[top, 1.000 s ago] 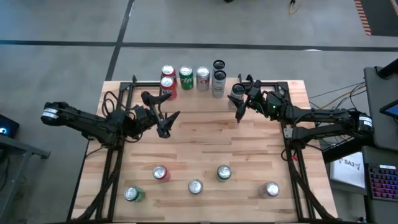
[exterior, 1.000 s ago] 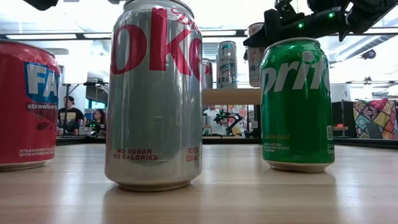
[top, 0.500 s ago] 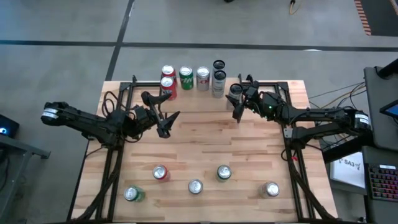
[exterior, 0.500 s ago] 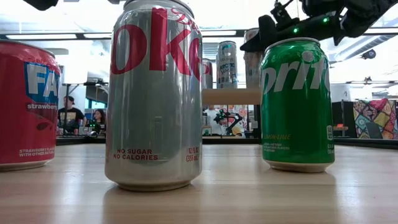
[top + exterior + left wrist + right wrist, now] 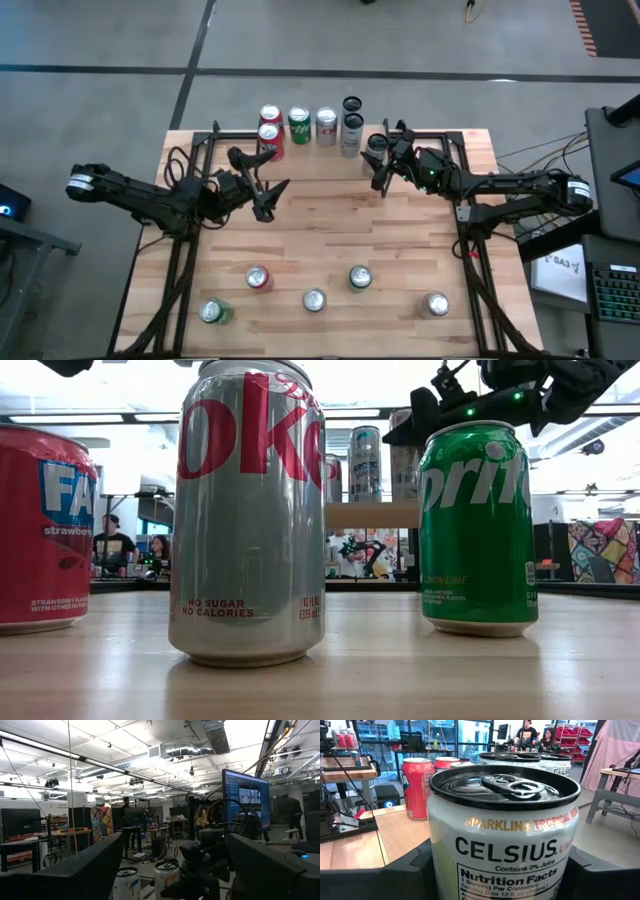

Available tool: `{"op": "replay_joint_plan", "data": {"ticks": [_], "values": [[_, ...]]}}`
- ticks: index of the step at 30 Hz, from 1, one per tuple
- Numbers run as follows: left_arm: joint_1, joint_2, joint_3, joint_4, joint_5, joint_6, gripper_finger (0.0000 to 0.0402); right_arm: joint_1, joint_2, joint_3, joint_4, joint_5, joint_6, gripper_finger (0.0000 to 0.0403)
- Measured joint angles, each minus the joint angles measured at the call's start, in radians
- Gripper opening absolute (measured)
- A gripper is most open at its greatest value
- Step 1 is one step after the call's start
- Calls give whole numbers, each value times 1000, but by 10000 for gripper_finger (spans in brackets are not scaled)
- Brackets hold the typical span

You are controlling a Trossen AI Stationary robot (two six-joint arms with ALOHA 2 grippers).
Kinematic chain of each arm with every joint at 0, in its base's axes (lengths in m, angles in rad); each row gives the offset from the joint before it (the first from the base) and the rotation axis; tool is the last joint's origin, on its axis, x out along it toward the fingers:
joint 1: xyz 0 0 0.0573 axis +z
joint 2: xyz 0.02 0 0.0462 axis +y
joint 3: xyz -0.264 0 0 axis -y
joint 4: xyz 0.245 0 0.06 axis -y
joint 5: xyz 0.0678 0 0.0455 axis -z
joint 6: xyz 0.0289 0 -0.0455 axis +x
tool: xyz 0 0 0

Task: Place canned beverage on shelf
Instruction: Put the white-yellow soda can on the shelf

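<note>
A white Celsius can (image 5: 502, 850) with a black top is the canned beverage; it stands upright between the fingers of my right gripper (image 5: 380, 165), which is shut on it. In the high view this can (image 5: 376, 146) is at the right end of a row of several cans (image 5: 298, 123) at the table's far edge. The shelf (image 5: 370, 515) shows as a light-wood board in the low view. There the held can shows down to the board's edge. My left gripper (image 5: 268, 195) hangs open left of the middle, touching nothing. My right gripper pinches the Celsius can by its side wall (image 5: 437, 870), one finger (image 5: 395, 875) on each side, below the black rim. The fingers come level from the table's right. The can stays upright. Whether its bottom stands on the shelf, I cannot tell.
Several loose cans stand near the table's near edge, among them a red one (image 5: 257, 277), a green one (image 5: 360, 277) and a silver one (image 5: 434, 304). Close to the low camera are a Fanta can (image 5: 40, 530), a Diet Coke can (image 5: 250, 510) and a Sprite can (image 5: 478, 525).
My right gripper has carried the Celsius can a little toward the table's left, closer to the row of cans, and slightly down. The can has stayed upright in the hold.
</note>
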Motion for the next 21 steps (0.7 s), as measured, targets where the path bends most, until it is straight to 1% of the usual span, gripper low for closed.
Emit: {"op": "replay_joint_plan", "data": {"ticks": [2,7,10,15,21], "values": [[0,0,0,0,0,0,341,0,-1,0,-2,2,-1,238],[0,0,0,0,0,0,341,0,-2,0,-9,6,-2,296],[0,0,0,0,0,0,341,0,-2,0,-7,6,-2,317],[0,0,0,-5,0,0,341,0,-4,5,-9,6,-2,322],[0,0,0,-22,0,-1,341,0,-4,43,-17,5,-2,323]]}}
